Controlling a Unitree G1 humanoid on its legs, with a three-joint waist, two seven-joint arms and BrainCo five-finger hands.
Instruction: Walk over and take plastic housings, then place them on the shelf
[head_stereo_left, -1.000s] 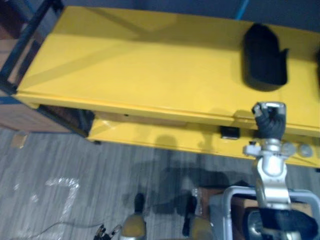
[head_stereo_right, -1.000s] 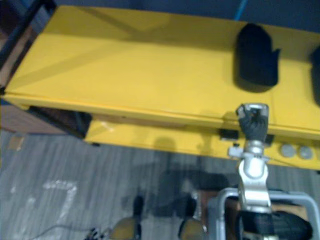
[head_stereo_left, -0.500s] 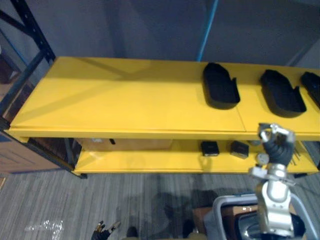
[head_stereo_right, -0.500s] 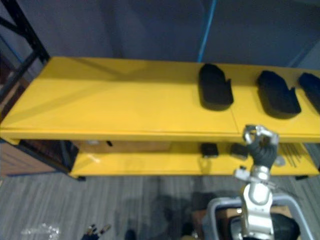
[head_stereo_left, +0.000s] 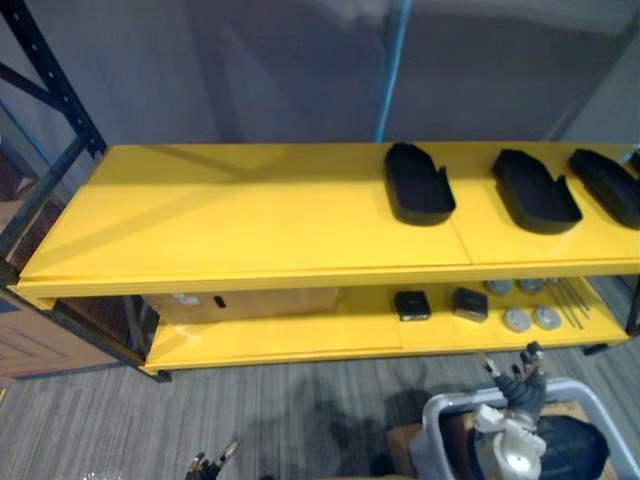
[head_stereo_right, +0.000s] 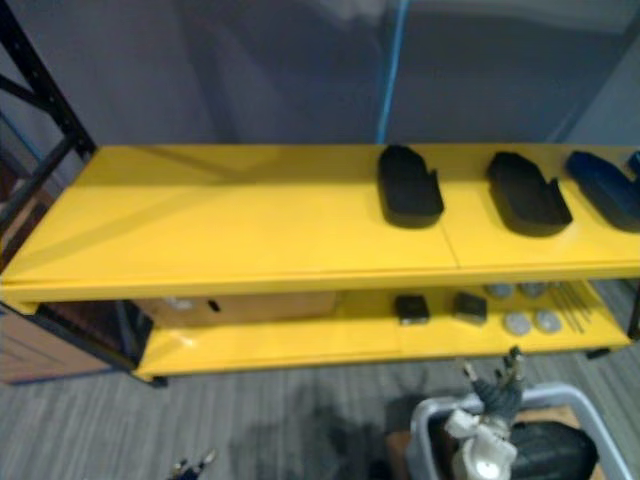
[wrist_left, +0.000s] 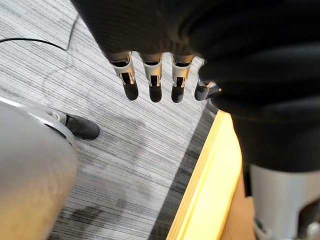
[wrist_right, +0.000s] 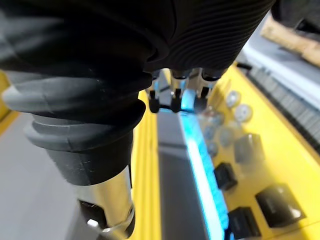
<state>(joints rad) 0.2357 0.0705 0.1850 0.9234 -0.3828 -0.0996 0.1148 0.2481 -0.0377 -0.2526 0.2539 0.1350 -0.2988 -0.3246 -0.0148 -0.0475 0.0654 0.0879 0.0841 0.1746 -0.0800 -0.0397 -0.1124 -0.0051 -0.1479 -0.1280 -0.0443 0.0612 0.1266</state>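
Pointing upward near the lower right of the head views, the right hand (head_stereo_left: 519, 377) is seen with its fingers loosely spread and nothing grasped. It is raised over the far rim of a grey bin (head_stereo_left: 436, 424), in which something dark lies – what it is cannot be told. The left hand (wrist_left: 152, 80) is shown hanging over the grey floor (wrist_left: 130, 150), fingers straight and slack, with nothing held.

Between the right hand and the shelf front, a strip of bare floor is left open. The yellow shelf (head_stereo_left: 200, 215) is built in two levels, and its front edge runs unbroken across the view.

Four black plastic housings (head_stereo_left: 420, 187) are counted on the upper level, all set on its right half, side by side and apart from one another: the two rightmost (head_stereo_left: 606, 186) lie near the right frame edge. From the leftmost housing to the shelf's left end, bare yellow surface stretches wide.

On the lower level (head_stereo_left: 300, 335), four small black boxes (head_stereo_left: 411, 305) are counted – just beside them, four silver discs (head_stereo_left: 517, 320) and a few thin metal rods (head_stereo_left: 570, 298). A cardboard box (head_stereo_left: 250, 302) is tucked further left. A dark rack upright (head_stereo_left: 52, 85) borders the left end, and a blue vertical strip (head_stereo_left: 393, 70) rises behind.
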